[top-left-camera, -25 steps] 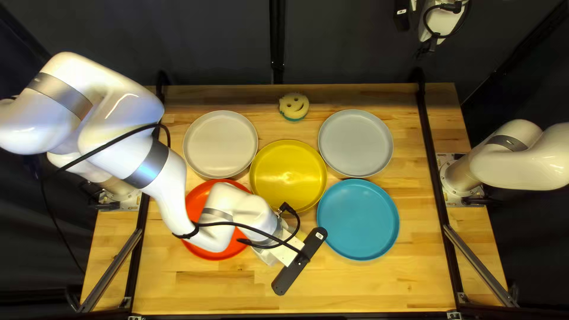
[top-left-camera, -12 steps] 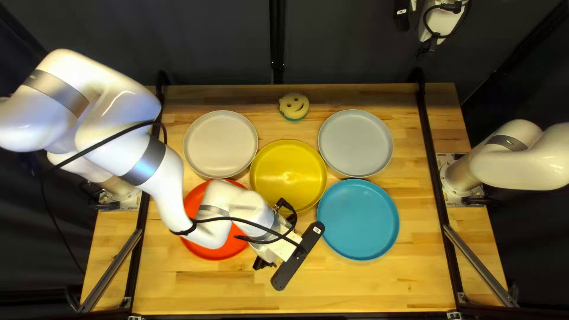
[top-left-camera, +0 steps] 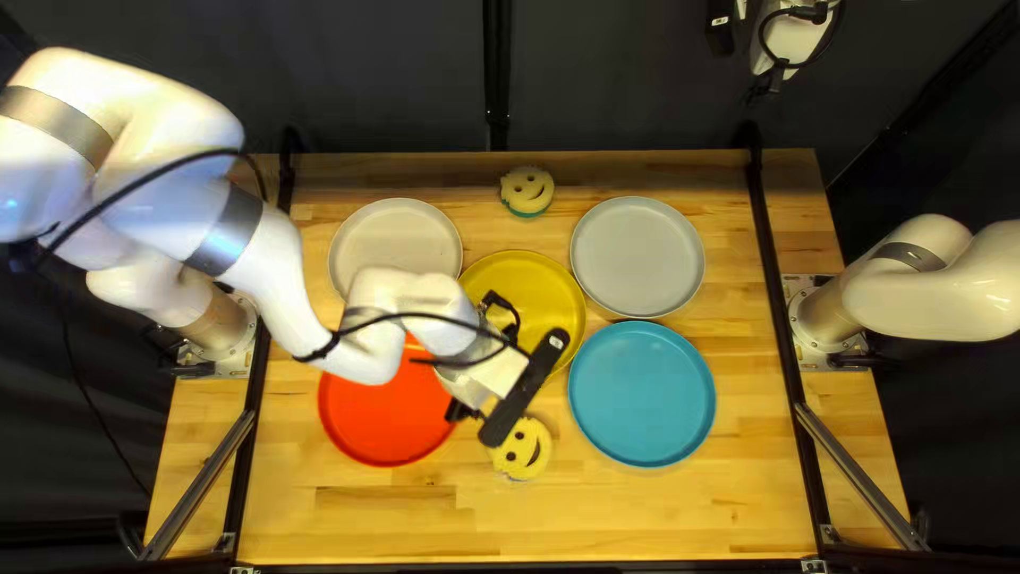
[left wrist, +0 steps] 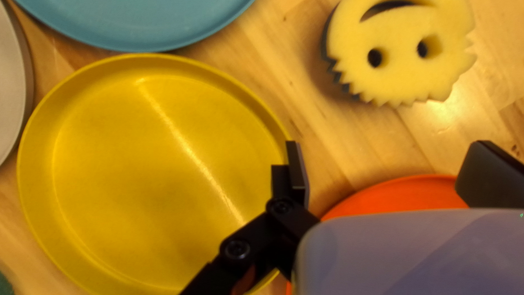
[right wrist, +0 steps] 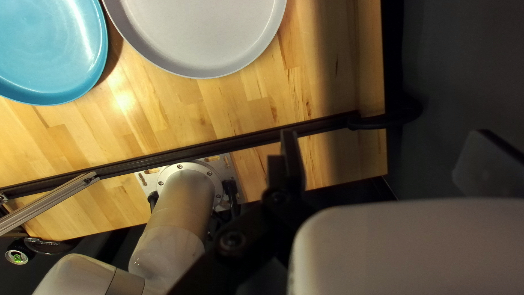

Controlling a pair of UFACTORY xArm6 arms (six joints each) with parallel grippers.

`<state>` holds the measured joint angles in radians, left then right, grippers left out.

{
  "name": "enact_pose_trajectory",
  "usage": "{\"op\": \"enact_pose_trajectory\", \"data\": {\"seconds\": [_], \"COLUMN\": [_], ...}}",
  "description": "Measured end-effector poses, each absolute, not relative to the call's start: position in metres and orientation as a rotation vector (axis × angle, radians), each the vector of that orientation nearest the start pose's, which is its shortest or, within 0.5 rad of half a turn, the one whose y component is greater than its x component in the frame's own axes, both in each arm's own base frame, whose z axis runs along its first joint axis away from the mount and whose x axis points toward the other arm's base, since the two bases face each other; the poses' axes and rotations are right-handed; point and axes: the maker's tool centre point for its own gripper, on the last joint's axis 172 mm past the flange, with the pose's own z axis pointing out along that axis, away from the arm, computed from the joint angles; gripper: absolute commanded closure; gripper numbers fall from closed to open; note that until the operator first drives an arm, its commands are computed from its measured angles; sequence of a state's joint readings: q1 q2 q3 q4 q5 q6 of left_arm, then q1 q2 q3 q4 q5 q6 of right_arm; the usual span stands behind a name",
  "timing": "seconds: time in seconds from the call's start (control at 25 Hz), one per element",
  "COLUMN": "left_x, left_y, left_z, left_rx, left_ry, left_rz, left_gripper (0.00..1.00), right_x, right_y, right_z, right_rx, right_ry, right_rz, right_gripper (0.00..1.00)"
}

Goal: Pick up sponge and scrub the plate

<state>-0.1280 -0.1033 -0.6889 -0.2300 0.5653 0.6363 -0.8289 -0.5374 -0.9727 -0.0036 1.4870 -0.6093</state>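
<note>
My left gripper (top-left-camera: pixel 461 410) hangs over the gap between the red plate (top-left-camera: pixel 383 409) and yellow plate (top-left-camera: pixel 553 298), its tips mostly hidden from above. In its wrist view the left gripper (left wrist: pixel 390 164) is open and empty, with a smiley sponge (left wrist: pixel 401 60) on the table ahead of it and the yellow plate (left wrist: pixel 142 175) beside one finger. From above, this sponge (top-left-camera: pixel 523 451) is partly covered by the wrist's black bar. Another smiley sponge (top-left-camera: pixel 527 190) lies at the far edge. My right gripper (top-left-camera: pixel 788 40) is raised at the top edge; in its wrist view the right gripper (right wrist: pixel 388 158) stands open, holding nothing.
A blue plate (top-left-camera: pixel 642 393) lies right of the near sponge. Behind are a grey plate (top-left-camera: pixel 638 257) and an off-white plate (top-left-camera: pixel 395 239), the latter partly under the left arm. Black rails (top-left-camera: pixel 781 287) run along both table sides.
My left arm has drawn back toward the far left and lifted, uncovering much of the near sponge and more of the red plate. The right arm has stayed still.
</note>
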Motion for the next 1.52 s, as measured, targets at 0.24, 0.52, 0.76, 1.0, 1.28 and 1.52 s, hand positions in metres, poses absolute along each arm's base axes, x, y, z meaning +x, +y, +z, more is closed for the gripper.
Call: {"op": "enact_pose_trajectory", "data": {"seconds": [0.24,0.52,0.76,1.0,1.28,1.52], "left_x": [0.407,0.346,0.304,0.273,0.213,0.187], "left_y": [-0.016,0.055,0.104,0.132,0.18,0.17], "left_z": [0.155,0.193,0.23,0.265,0.305,0.335], "left_rx": [-3.097,-3.143,-3.16,-3.107,-3.055,-3.023], "left_ry": [0.866,0.784,0.656,0.49,0.271,0.18], "left_rz": [-0.358,-0.273,-0.23,-0.18,-0.103,-0.089], "left_gripper": [0.0,0.0,0.0,0.0,0.0,0.0], "right_x": [0.222,0.222,0.222,0.222,0.222,0.222], "right_y": [-0.243,-0.243,-0.243,-0.243,-0.243,-0.243], "right_z": [0.328,0.328,0.328,0.328,0.328,0.328], "right_rx": [-3.14,-3.14,-3.14,-3.14,-3.14,-3.14], "right_ry": [0.346,0.346,0.346,0.346,0.346,0.346], "right_rz": [-0.024,-0.024,-0.024,-0.024,-0.024,-0.024], "right_gripper": [0.0,0.0,0.0,0.0,0.0,0.0]}}
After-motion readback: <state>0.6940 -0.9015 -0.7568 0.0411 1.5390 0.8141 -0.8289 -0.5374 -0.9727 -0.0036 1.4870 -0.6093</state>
